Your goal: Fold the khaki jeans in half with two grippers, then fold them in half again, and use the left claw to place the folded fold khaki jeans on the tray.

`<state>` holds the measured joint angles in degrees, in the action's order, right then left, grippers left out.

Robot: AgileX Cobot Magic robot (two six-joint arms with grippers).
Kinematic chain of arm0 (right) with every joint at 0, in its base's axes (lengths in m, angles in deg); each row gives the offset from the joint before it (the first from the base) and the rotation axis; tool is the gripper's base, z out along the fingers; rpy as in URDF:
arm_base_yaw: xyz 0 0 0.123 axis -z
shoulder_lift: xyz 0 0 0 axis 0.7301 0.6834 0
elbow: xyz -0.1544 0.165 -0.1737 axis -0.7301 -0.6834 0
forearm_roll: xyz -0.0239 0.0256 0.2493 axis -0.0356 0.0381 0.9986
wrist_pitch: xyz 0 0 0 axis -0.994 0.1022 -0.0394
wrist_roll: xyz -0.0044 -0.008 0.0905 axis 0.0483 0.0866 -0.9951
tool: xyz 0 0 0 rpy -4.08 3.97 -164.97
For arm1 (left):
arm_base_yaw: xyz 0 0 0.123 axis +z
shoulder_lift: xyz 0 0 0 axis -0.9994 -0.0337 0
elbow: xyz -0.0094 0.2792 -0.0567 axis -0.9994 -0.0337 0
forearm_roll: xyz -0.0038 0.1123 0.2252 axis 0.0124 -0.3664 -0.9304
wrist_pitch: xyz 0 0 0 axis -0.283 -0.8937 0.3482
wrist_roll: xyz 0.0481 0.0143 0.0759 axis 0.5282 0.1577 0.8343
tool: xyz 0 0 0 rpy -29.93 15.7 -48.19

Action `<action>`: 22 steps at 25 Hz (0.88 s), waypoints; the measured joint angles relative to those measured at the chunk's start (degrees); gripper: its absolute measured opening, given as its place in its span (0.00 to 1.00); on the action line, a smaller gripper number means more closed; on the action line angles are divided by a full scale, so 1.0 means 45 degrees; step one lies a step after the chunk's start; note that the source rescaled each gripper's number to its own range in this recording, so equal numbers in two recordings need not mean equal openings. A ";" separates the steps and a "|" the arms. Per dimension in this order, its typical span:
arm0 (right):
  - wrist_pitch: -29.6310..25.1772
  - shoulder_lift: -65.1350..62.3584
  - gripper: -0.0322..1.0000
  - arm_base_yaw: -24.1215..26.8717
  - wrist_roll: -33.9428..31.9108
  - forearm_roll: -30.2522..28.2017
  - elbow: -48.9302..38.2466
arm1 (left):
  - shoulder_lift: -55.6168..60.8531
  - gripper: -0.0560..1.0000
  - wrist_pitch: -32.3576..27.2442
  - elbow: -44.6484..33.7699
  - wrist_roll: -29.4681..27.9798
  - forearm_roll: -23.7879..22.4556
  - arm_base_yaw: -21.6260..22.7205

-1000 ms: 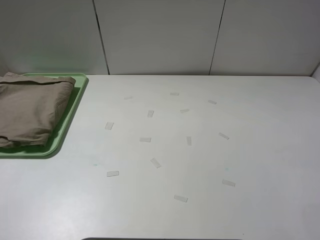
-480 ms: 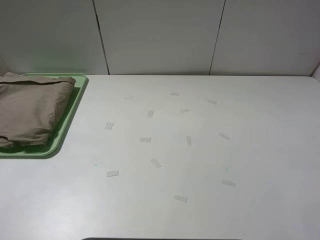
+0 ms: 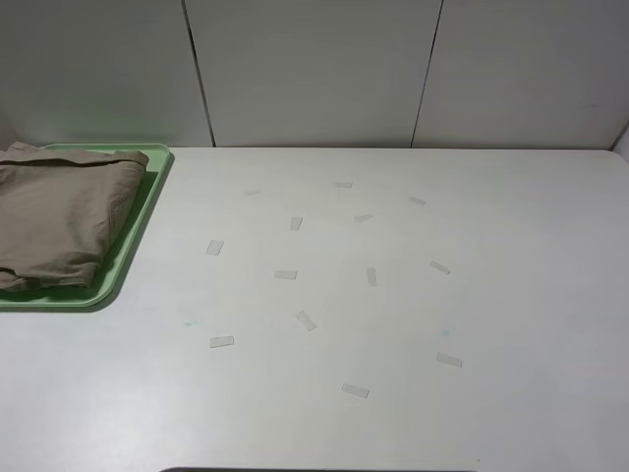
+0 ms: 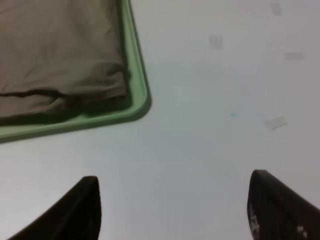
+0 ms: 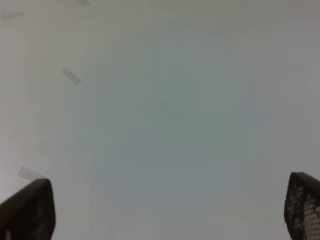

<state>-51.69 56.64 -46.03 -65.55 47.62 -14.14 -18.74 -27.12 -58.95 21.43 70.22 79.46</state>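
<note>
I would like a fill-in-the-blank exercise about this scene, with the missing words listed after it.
1. The folded jeans lie on the ____ tray.
2. The left gripper is ____ and holds nothing.
3. In the high view, the tray stands at the table's far ____ corner.
4. Small pieces of ____ are scattered on the table.

Missing words: green; open; left; tape

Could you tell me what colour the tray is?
Pale mint green; the tray shows best in the exterior high view.
</note>
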 joint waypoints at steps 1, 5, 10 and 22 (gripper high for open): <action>0.0000 0.0000 1.00 0.0000 0.0000 0.0000 0.0000 | 0.0000 0.73 0.0034 0.0000 0.0000 0.0000 0.0000; 0.0000 0.0000 1.00 0.0000 0.0000 0.0000 0.0000 | 0.0000 0.73 0.0045 0.0000 0.0000 0.0011 -0.0145; 0.0000 0.0000 1.00 0.0000 0.0000 0.0000 0.0000 | 0.0000 0.73 0.0045 0.0000 0.0000 0.0011 -0.0278; 0.0000 0.0000 1.00 0.0000 0.0000 0.0000 0.0000 | 0.0000 0.73 0.0045 0.0000 0.0000 0.0011 -0.0278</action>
<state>-51.69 56.64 -46.03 -65.55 47.62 -14.14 -18.74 -26.92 -58.95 21.43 70.27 78.20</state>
